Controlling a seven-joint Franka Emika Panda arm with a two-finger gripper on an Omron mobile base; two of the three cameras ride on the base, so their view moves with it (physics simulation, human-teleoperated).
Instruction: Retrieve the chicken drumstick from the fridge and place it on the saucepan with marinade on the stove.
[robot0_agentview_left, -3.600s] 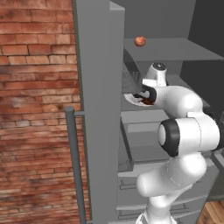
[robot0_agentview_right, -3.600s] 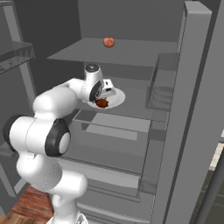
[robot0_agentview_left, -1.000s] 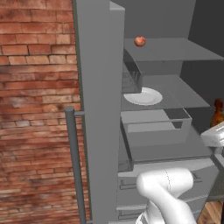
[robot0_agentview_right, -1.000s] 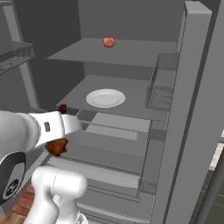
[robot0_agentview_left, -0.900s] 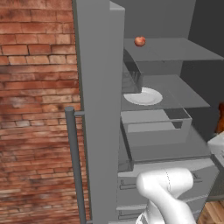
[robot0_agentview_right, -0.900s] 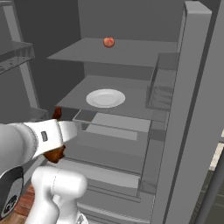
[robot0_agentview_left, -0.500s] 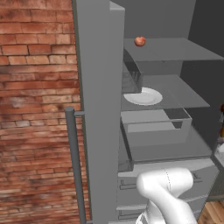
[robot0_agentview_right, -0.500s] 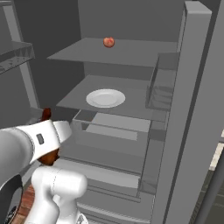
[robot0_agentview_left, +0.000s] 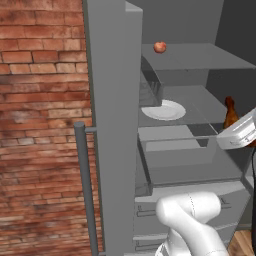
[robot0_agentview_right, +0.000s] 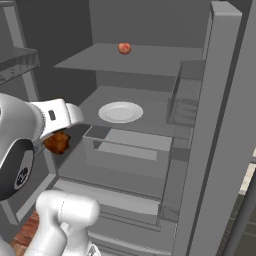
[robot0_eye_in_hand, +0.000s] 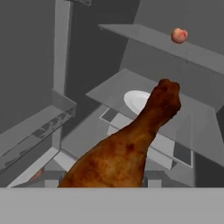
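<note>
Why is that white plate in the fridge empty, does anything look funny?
Nothing looks spilled or broken. The white plate sits bare because the chicken drumstick is held out in front of the fridge. An apple sits alone on the top shelf.

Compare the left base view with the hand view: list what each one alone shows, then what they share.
Left base view alone: brick wall, the door's bar handle, lower drawers.
Hand view alone: most of the drumstick close up, narrow end pointing toward the shelves.
Both: apple on the upper shelf, white plate on the shelf below, and part of the drumstick.
</note>
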